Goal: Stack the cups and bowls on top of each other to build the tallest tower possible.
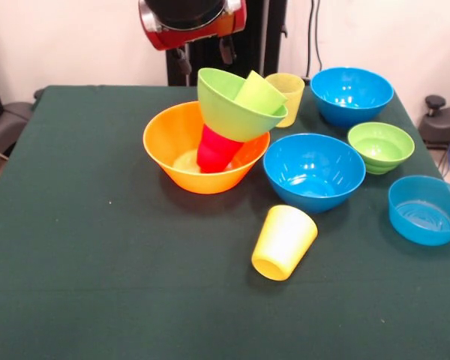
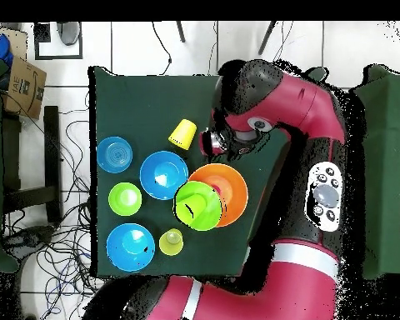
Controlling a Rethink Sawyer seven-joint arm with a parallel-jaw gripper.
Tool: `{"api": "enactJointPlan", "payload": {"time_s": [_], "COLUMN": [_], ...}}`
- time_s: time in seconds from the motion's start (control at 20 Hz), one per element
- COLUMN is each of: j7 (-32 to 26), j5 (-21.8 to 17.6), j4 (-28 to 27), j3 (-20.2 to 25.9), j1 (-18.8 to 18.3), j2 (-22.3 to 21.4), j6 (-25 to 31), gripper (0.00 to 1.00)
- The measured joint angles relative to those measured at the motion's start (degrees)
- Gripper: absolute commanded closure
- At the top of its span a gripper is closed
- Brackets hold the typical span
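Note:
The large orange bowl (image 1: 165, 146) (image 2: 232, 179) stands at the table's middle. A red cup (image 1: 216, 150) stands upright but tilted in it. The large lime green bowl (image 1: 229, 109) (image 2: 197, 206) rests tilted on the red cup, leaning on the orange rim, with the lime green cup (image 1: 259, 93) lying inside it. My gripper (image 1: 205, 56) hangs open and empty above and in front of this tower. The bright yellow cup (image 1: 283, 241) (image 2: 183, 133) lies on its side in front. The paler yellow cup (image 1: 291, 88) (image 2: 171, 242) stands upright behind the tower.
Two medium blue bowls (image 1: 313, 171) (image 1: 351, 94), the small green bowl (image 1: 380, 146) and the small shallow blue bowl (image 1: 426, 210) sit right of the tower in the front view. The dark green table (image 1: 82, 247) stretches left and forward.

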Motion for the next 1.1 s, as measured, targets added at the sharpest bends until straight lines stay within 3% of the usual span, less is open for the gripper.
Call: {"api": "enactJointPlan", "payload": {"time_s": [0.5,1.1], "j7": [0.00,0.00], "j5": [0.58,0.31], "j4": [0.98,6.20], "j3": [0.48,0.94], "j1": [0.00,0.22], "j2": [-0.52,-0.03], "j6": [-2.89,-18.26], "gripper": [0.00,0.00]}}
